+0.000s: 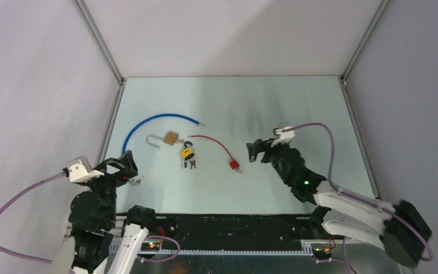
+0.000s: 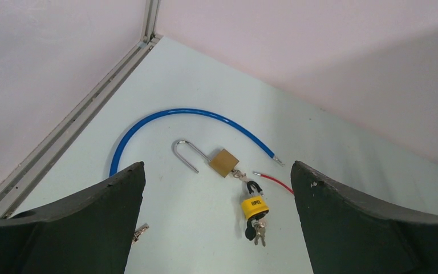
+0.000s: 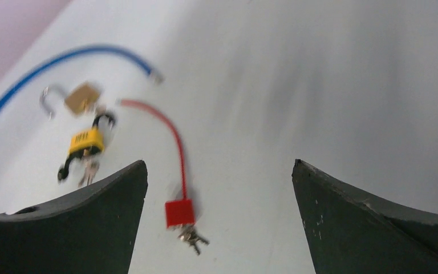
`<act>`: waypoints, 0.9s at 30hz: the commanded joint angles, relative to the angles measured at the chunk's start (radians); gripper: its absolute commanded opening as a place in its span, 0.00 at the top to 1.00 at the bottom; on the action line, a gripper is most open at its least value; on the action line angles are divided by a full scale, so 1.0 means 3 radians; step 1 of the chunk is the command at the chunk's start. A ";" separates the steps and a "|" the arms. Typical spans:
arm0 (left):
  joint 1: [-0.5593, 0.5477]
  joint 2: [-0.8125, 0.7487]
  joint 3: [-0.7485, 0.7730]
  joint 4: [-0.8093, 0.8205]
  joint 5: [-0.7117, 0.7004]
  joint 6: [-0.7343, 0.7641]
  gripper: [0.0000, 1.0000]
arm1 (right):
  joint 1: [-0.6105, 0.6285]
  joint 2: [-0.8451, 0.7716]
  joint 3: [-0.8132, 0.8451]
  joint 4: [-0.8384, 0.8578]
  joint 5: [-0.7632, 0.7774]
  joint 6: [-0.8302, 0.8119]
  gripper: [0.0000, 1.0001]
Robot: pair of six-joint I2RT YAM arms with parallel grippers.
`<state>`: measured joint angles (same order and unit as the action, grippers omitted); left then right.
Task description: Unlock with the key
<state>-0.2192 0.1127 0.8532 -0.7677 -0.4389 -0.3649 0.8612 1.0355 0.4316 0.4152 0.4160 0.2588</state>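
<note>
From above, you have three padlocks on the worktop [image 1: 296, 108]: a brass padlock [image 1: 171, 137] with its shackle open, a yellow padlock [image 1: 187, 153] just beside it with keys [image 1: 191, 164] at its base, and a red padlock [image 1: 234, 165] apart to the right. One blue cable [image 1: 148, 121] curves behind them. In the left wrist view, the left end effector [image 2: 217, 163] gapes empty, with one loose key [image 2: 142, 231] by its finger. The right wrist view is blurred, and the right end effector [image 3: 219, 161] gapes too, holding nothing.

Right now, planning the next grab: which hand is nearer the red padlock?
Right. The right hand is just to the right of the red padlock; the left hand is far off on its left, beyond the yellow padlock.
</note>
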 commanded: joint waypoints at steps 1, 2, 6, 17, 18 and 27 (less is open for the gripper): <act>0.0020 -0.0154 0.0142 0.0031 -0.0074 0.0107 0.00 | -0.0217 -0.0923 0.0275 -0.1341 0.0604 0.0052 0.01; 0.0022 -0.0183 0.0150 0.0030 -0.0063 0.0120 0.00 | -0.0283 -0.1227 0.0337 -0.1475 0.0748 0.0061 0.01; 0.0017 -0.0247 0.0200 0.0031 -0.0053 0.0124 0.00 | -0.0425 -0.1934 0.0607 -0.2136 0.1130 0.0037 0.01; -0.0044 -0.0317 0.0274 0.0036 -0.0132 0.0373 0.00 | -0.0466 -0.2909 0.0982 -0.2721 0.1689 -0.0568 0.01; -0.0061 -0.0318 0.0289 0.0035 -0.0168 0.0380 0.00 | -0.0464 -0.2948 0.0973 -0.2760 0.1713 -0.0606 0.01; -0.0083 -0.0501 0.0155 0.0032 -0.0243 0.0283 0.00 | -0.0470 -0.3704 0.0665 -0.2755 0.1917 -0.0794 0.00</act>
<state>-0.2401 0.0067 0.9131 -0.7719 -0.4885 -0.2871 0.7238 0.0216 0.6704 -0.4004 0.9485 0.0628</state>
